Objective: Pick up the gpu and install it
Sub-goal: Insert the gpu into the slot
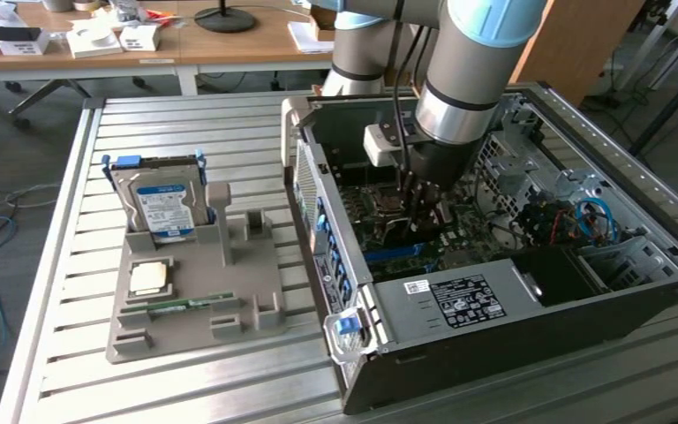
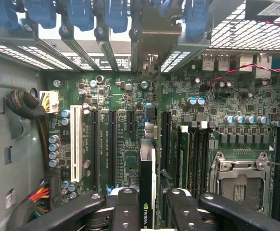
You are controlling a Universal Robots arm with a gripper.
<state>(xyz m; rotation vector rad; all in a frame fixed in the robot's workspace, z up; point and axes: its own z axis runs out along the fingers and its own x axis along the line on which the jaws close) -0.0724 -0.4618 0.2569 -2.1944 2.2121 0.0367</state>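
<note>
The gpu [image 2: 147, 166] appears edge-on as a slim dark card with a green logo, standing on edge over the green motherboard [image 2: 130, 163]. It lies between the long black slots [image 2: 112, 149] and the memory slots [image 2: 181, 154]. My gripper [image 2: 147, 204] is shut on it, one black finger [image 2: 125, 209] on each side. The card's metal bracket end [image 2: 149, 62] reaches toward the case's rear slot openings. Whether the card is seated in a slot I cannot tell. In the exterior view my gripper [image 1: 419, 210] reaches down into the open computer case [image 1: 339, 238].
A grey parts fixture [image 1: 239, 291] lies on the slatted table at the exterior view's left. It holds a silver hard drive with a blue label [image 1: 162, 208], a square chip [image 1: 151, 278] and a green memory stick [image 1: 180, 306]. Inside the case sit a power supply [image 1: 457, 300] and an empty processor socket [image 2: 238, 180].
</note>
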